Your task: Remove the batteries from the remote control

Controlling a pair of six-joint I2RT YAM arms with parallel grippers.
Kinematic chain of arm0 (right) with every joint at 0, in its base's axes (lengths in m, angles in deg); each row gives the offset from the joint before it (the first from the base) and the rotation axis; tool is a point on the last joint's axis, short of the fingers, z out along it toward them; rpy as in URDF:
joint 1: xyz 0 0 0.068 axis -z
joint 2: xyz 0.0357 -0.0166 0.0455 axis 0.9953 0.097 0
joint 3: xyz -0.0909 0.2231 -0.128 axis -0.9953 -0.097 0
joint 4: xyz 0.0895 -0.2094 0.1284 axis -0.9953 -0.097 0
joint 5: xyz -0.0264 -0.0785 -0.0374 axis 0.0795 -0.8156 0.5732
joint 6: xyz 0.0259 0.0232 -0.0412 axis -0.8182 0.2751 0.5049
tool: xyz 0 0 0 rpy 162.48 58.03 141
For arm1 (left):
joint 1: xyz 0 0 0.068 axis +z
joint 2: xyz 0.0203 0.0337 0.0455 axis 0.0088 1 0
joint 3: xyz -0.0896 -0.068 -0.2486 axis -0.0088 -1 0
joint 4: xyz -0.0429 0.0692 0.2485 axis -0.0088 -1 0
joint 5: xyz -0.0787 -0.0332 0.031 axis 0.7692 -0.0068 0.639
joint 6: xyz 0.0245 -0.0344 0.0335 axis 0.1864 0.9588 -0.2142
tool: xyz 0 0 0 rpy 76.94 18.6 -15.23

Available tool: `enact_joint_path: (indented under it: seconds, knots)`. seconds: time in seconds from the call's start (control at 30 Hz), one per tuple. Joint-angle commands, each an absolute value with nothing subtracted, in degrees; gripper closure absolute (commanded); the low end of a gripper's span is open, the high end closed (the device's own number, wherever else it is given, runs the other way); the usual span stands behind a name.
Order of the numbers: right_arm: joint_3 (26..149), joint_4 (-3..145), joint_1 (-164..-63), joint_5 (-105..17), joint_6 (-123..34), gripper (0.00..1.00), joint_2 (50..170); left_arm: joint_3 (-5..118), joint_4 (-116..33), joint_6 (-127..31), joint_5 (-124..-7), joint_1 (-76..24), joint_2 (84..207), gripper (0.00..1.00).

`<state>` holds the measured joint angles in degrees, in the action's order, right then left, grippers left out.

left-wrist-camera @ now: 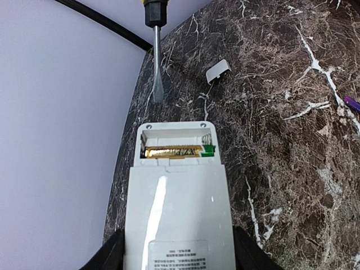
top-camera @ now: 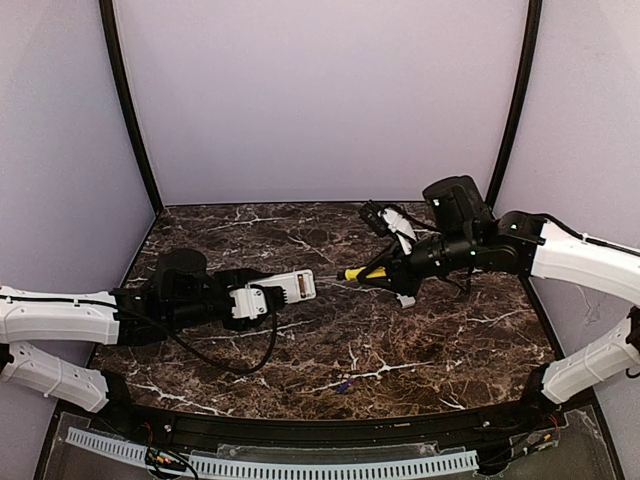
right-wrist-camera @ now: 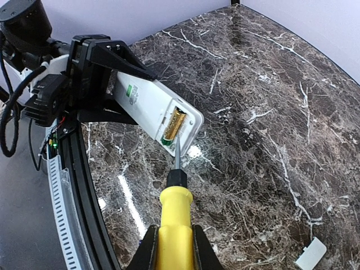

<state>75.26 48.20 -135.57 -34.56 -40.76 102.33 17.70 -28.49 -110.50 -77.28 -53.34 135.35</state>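
Overhead, the left gripper [top-camera: 250, 300] sits at 9 o'clock on the dark brown marble counter [top-camera: 450, 340]. Its jaws are clamped on the sides of the slim white rectangular plastic remote control [top-camera: 287, 288], back face up. The remote control points toward 3 o'clock, with its open end raised off the counter.

The left wrist camera looks straight into the open compartment. One gold cylindrical battery [left-wrist-camera: 171, 152] with a green end lies across the lower slot. The slot above it is bare white plastic.

From 2 o'clock comes the right gripper [top-camera: 385, 270], jaws tight around the grip of the yellow-handled screwdriver [top-camera: 355, 272]. The thin steel shaft [left-wrist-camera: 157, 62] aims at the compartment. Its flat tip stops just off the remote control's open end, and a sliver of counter shows between them in the left wrist view. From the right wrist camera the tip lines up with the battery's green end.

The small purplish cylindrical battery [top-camera: 343, 386] lies loose on the counter at 6 o'clock, near the front edge and well apart from both arms.

The small white rectangular plastic cover [top-camera: 405, 299] lies flat on the counter at 3 o'clock, just below the right gripper and touching nothing.
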Motion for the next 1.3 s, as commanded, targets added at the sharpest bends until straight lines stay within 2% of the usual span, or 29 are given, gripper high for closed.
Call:
enact_joint_path:
  seconds: [0.0,0.33,1.27]
  knots:
    - [76.1,49.6,-135.0,-30.5,-44.0,1.00,100.8,17.5,-26.1,-109.3,-76.6,-52.9,133.5,1.00]
    - [72.4,56.6,-134.5,-27.0,-48.8,1.00,101.4,17.6,-25.3,-108.2,-76.1,-52.9,133.1,1.00]
    - [73.2,55.9,-132.8,-24.0,-53.9,1.00,106.5,17.2,-25.2,-108.5,-75.5,-52.9,132.3,1.00]
